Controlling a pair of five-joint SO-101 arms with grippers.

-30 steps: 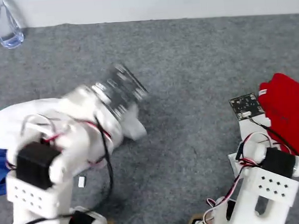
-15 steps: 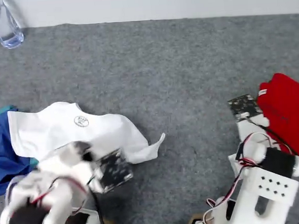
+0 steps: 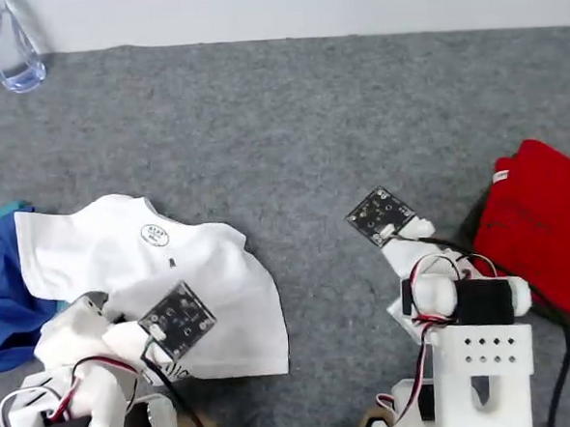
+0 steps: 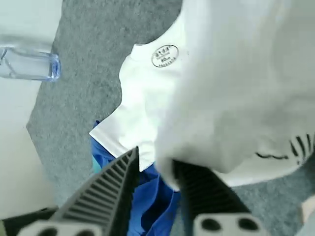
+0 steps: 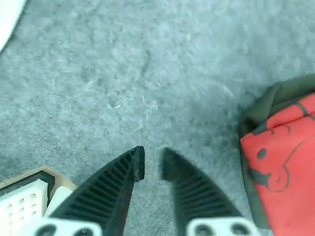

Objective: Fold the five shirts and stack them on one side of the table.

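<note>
Table: grey felt-like top (image 3: 318, 124); its far edge meets a white wall (image 3: 301, 4).
White shirt: (image 3: 123, 248) near the near-left corner, partly folded, with one flap turned over onto the body. Its folded edge runs close to the near edge of the table, and its round neck label faces up.
Blue shirt: (image 3: 0, 299) bunched at the left edge, tucked partly under the white shirt's left side.
Red shirt: (image 3: 542, 222) at the right edge, about midway between the near and far edges, lying on a dark green shirt (image 5: 256, 113) whose rim sticks out toward the table's middle.
Bottle: (image 3: 4, 47) clear, in the far-left corner, well apart from all the shirts.
Left gripper: (image 4: 153, 164) released, jaws parted above the white shirt's near-left part. A fold of white cloth lies against one finger (image 4: 197, 191), with the blue shirt visible through the gap.
Right gripper: (image 5: 151, 160) slightly parted and holding nothing, over grey tabletop just beside the dark green rim.
Arms: the left arm (image 3: 82, 381) and right arm (image 3: 465, 309) both stand at the near edge.
Open room: grey top shows unbroken between the white shirt and the red shirt, and along the far edge from the bottle to the right edge.
</note>
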